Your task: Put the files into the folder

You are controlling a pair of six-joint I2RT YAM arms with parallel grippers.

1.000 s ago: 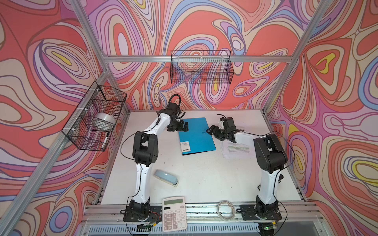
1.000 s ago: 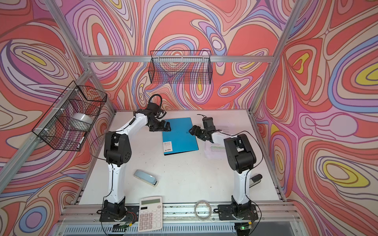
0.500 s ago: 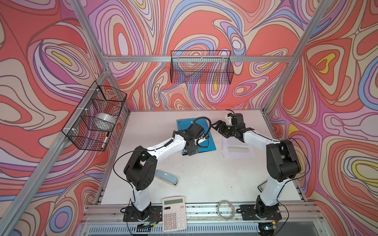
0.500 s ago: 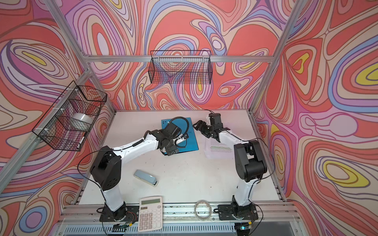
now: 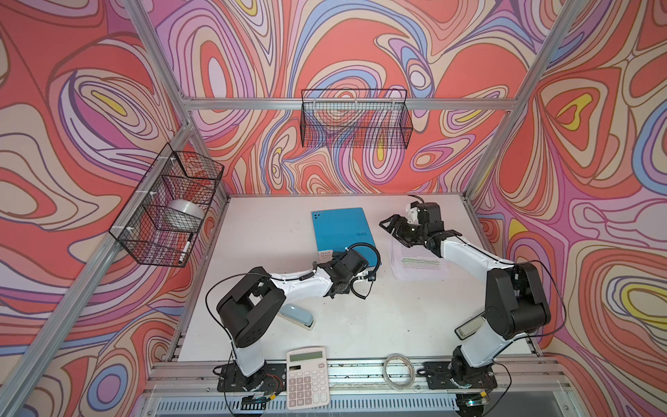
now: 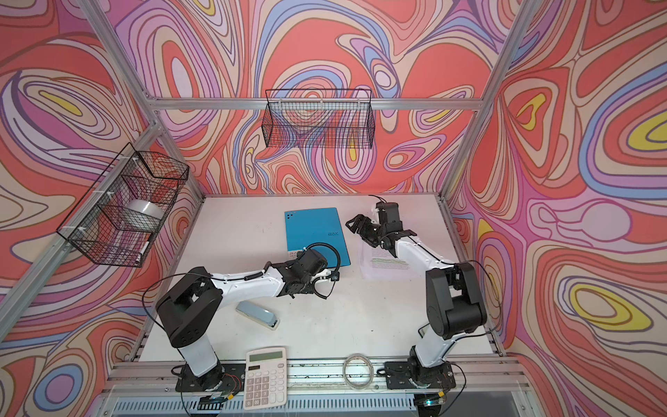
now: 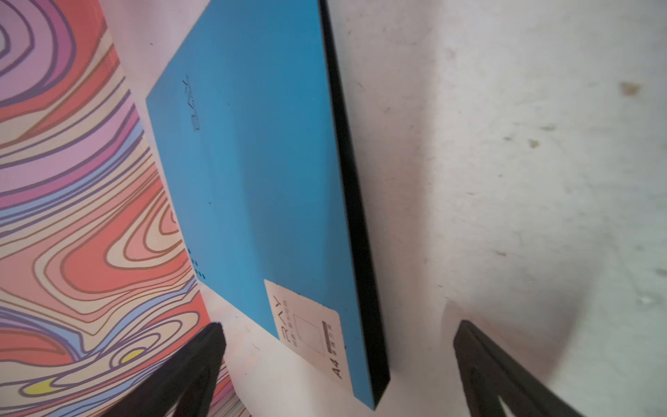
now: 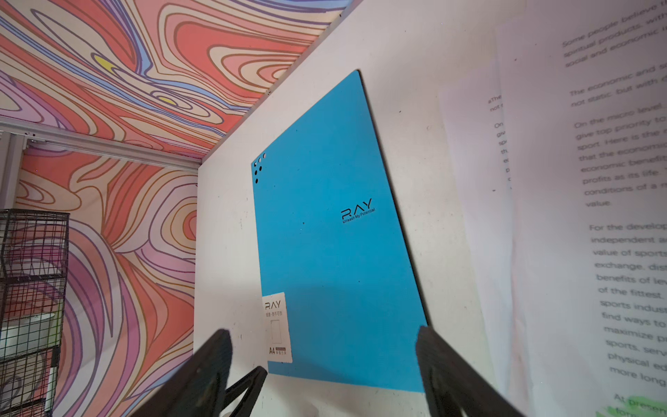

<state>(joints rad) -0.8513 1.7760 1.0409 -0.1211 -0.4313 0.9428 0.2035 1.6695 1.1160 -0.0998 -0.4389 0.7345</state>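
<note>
Left pincer [image 7: 341, 326] pulled nearer, spread, arm [image 5: 299, 285] outstretched

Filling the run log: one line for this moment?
folder: closed, flat | files: beside it, outside | left gripper: open, empty | right gripper: open, empty

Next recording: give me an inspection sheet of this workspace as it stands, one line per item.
Surface: white tabletop, scuffed.
Job's things: blue folder closed and flat; files lie loose beside it, not inside.
Clutter: stapler by the left arm; calculator and wire coil on the front rail.
Grippers: left gripper open, fingers either side of the folder's labelled corner; right gripper open near the files' far edge; both hold nothing.
Cables: coiled black cable hangs at the left wrist.
Surroundings: back basket, nothing seen inside; side basket holds a tape roll and a marker.
</note>
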